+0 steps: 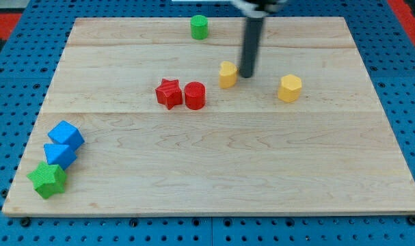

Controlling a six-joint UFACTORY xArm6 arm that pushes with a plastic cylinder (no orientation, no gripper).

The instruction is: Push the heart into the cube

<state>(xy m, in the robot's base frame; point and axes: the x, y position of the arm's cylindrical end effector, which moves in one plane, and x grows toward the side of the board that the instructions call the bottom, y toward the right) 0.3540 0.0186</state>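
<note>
A yellow heart (227, 74) lies above the middle of the wooden board. My tip (247, 75) stands right beside it on its right, touching it or nearly so. A blue cube (65, 134) sits far off at the view's lower left, near the board's left edge. The dark rod rises from the tip out of the view's top.
A red star (169, 93) and a red cylinder (195, 96) lie side by side, left of and just below the heart. A yellow hexagon (290, 88) lies right of my tip. A green cylinder (199, 27) is at the top. A second blue block (60, 155) and a green star (48, 180) sit below the cube.
</note>
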